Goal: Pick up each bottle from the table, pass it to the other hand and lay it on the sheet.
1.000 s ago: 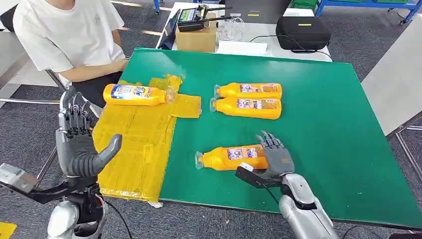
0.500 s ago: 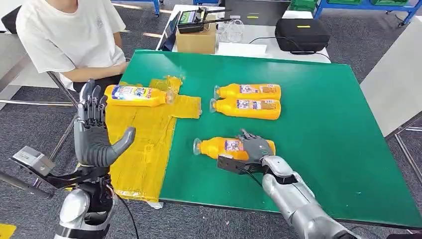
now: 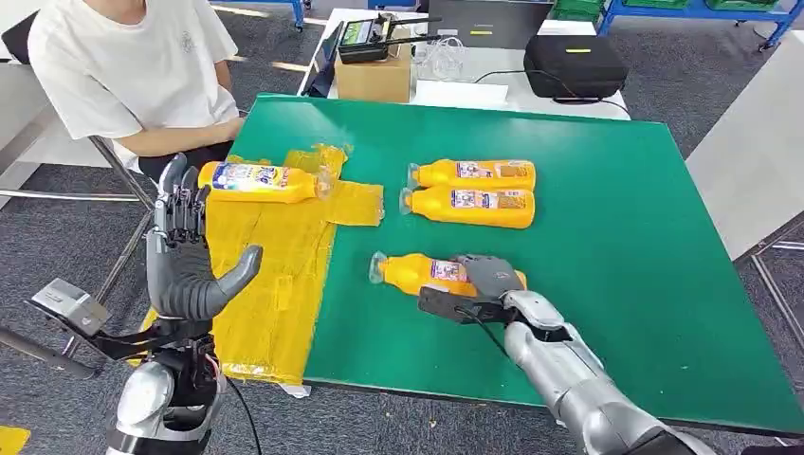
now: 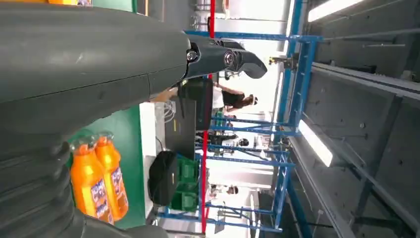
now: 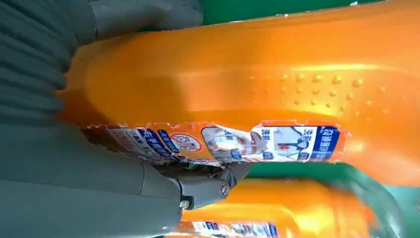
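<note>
Fingers of the right hand (image 3: 488, 278) wrap the nearest orange bottle (image 3: 427, 273) lying on the green table (image 3: 626, 209); left hand (image 3: 185, 261) raised, fingers spread, holding nothing

bare green table (image 3: 626, 246) lies open to the right of the near bottle (image 3: 427, 273). the paired bottles (image 3: 471, 192) lie just beyond it. on the yellow sheet (image 3: 270, 275), a bottle (image 3: 256, 181) takes the far end, and a seated person (image 3: 133, 76) crowds that corner.
</note>
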